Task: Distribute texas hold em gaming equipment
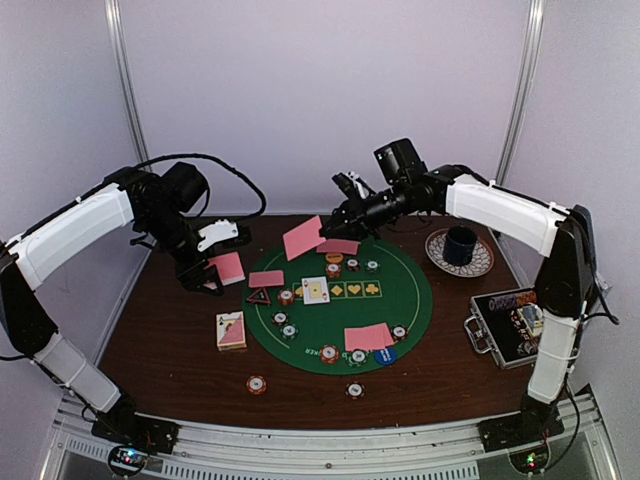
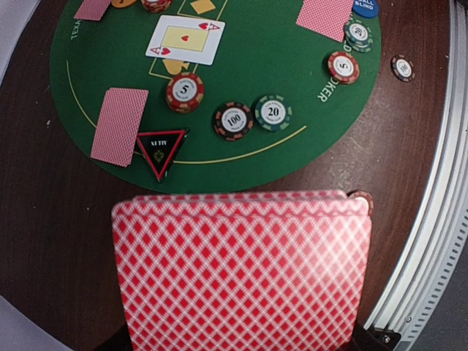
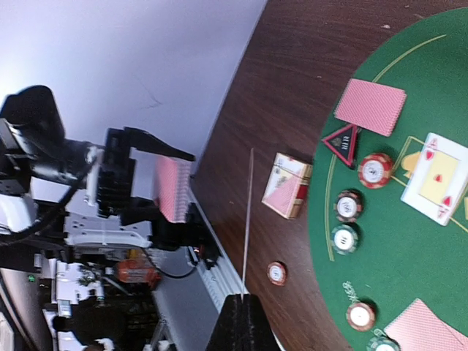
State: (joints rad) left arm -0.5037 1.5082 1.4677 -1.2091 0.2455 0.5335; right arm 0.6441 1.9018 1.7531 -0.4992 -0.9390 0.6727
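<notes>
At the far edge of the green mat (image 1: 405, 290), my right jaws pinch one thin, likely slippery card (image 1: 303, 238) by its edge; my left jaws clamp the deck (image 2: 241, 270) beside it.

white arm shells (image 1: 75, 230), blk joints (image 1: 160, 195), blk cables (image 1: 232, 172)
</notes>
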